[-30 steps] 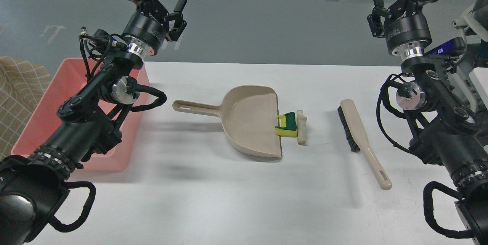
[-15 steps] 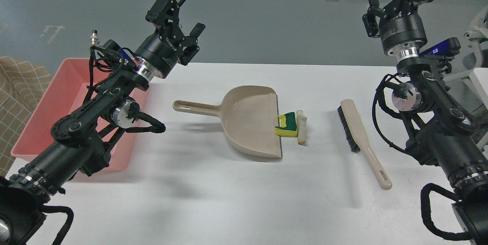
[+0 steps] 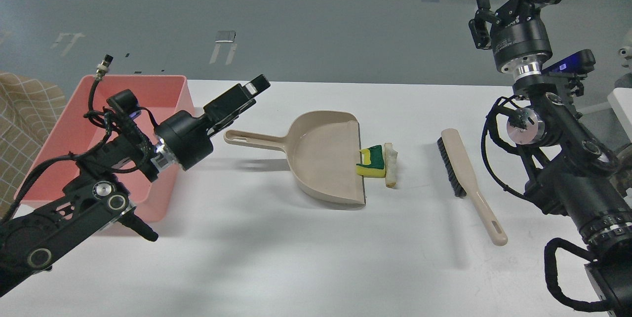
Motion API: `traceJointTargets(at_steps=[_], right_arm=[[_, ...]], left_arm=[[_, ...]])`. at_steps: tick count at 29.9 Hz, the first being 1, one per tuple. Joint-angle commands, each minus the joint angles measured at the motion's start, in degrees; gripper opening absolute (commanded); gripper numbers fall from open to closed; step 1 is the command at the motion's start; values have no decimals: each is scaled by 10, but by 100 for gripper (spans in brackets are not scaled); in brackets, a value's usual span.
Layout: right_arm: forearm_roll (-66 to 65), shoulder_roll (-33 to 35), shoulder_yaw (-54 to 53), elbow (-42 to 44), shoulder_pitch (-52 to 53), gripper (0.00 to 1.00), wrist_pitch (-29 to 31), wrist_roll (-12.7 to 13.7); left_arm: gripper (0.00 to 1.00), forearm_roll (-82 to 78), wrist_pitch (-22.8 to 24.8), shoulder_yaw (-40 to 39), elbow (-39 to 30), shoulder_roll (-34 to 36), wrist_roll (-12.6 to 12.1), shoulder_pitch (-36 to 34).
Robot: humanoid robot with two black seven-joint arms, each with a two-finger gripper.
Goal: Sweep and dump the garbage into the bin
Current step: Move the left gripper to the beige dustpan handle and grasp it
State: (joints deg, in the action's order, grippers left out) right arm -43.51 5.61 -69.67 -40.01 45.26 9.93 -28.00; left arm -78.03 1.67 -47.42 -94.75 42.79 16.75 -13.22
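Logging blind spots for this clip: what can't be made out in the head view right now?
- Left pincer: seen side-on, its fingers overlap, so open or shut is unclear.
- Pink bin: the left arm covers its near part, hiding some of the floor.
- Yellow sponge piece: whether its edge rests on the dustpan lip or only touches it.
- Right arm: cut off by the right frame edge.

Yellow sponge piece (image 3: 371, 165) with dark green layer lying flat on desk (image 3: 316, 257), touching whitish-beige foam strip (image 3: 391, 165) alongside. Pink bin (image 3: 148, 91) sitting upright at desk's left edge, well apart.
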Motion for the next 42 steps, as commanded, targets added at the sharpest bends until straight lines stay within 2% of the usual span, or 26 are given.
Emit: traceJointTargets(at_steps=[1, 4, 6, 8, 11, 16, 22, 26, 42], right_arm=[[0, 0, 1, 0, 0, 100, 1, 0], [0, -1, 2, 0, -1, 100, 1, 0], [0, -1, 2, 0, -2, 100, 1, 0], [0, -1, 2, 0, -2, 100, 1, 0], [0, -1, 2, 5, -2, 100, 1, 0], [0, 1, 2, 5, -2, 100, 1, 0], [0, 7, 2, 4, -6, 100, 1, 0], [0, 7, 2, 3, -11, 100, 1, 0], [0, 7, 1, 3, -11, 100, 1, 0]], left_arm=[[98, -19, -14, 0, -46, 25, -1, 53], [98, -29, -32, 0, -56, 20, -7, 82], [98, -27, -50, 0, -54, 11, -30, 98], [98, -24, -60, 0, -49, -3, -38, 108], [98, -21, -70, -2, -7, -54, -46, 112], [98, -20, -71, -3, 72, -141, -73, 107], [98, -11, -90, -8, 157, -189, -77, 97], [98, 1, -114, -7, 223, -217, -77, 59], [98, 2, -133, -4, 305, -277, -76, -6]])
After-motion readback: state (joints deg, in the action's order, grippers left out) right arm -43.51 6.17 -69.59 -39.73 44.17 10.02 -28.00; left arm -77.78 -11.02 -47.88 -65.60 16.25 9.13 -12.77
